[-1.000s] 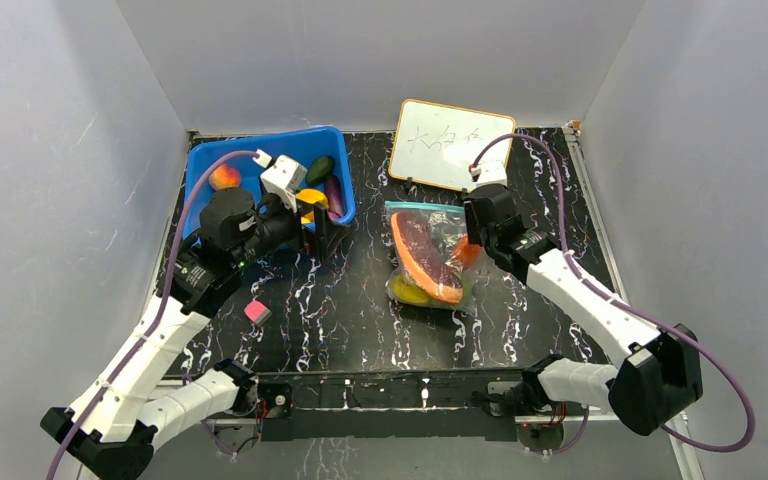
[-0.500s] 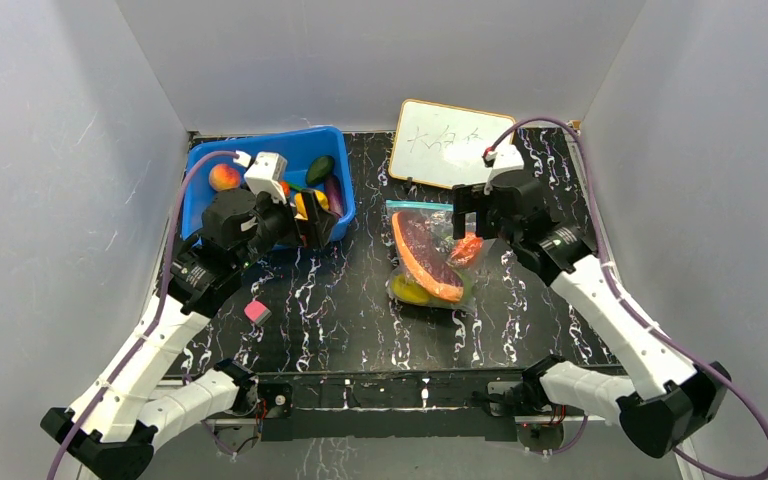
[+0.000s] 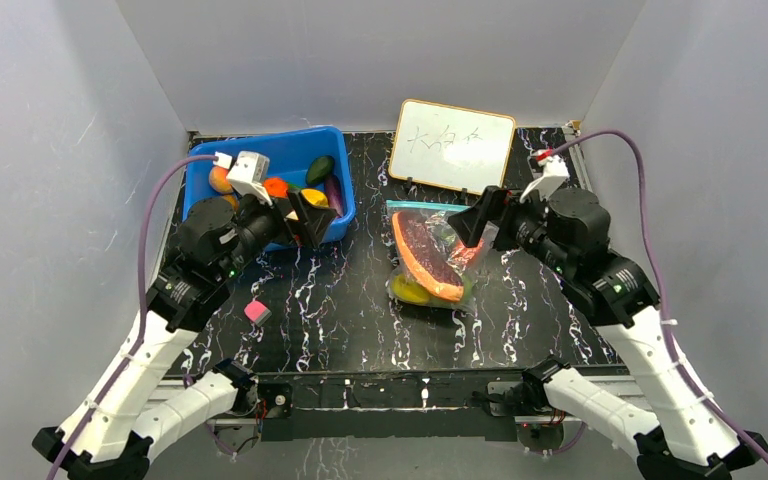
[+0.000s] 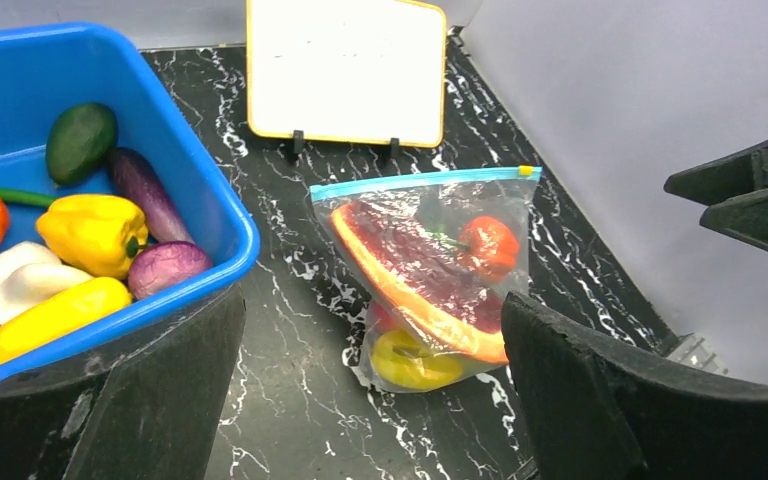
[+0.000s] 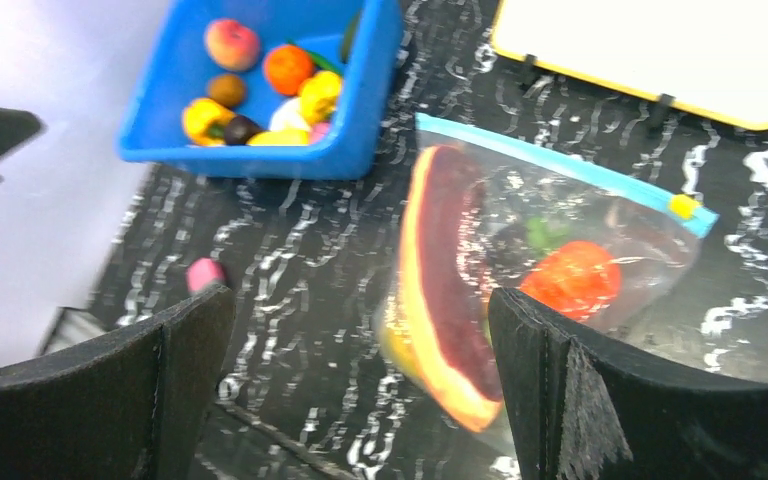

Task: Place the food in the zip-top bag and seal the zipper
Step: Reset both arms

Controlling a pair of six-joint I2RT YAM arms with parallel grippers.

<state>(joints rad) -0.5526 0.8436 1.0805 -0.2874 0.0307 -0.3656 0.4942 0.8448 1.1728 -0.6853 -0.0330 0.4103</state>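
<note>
Both wide and empty, the left gripper [image 3: 312,217] and right gripper [image 3: 482,222] flank the clear crinkly zip-top bag [image 3: 430,255], filled, on the black marbled table [image 3: 350,290], so we should press along its whole blue-teal zipper [image 4: 420,180].

The right pincer [image 3: 472,222] has lifted away from the mouth end of the zip-top bag [image 3: 422,215] and drawn back toward the right wall. Its arm now rides higher over the worktop [image 3: 340,300], partly covering the red piece [image 3: 466,251] inside the bag. The left pincer [image 3: 308,215] has stayed over the blue bin's [image 3: 260,150] near right corner.
</note>
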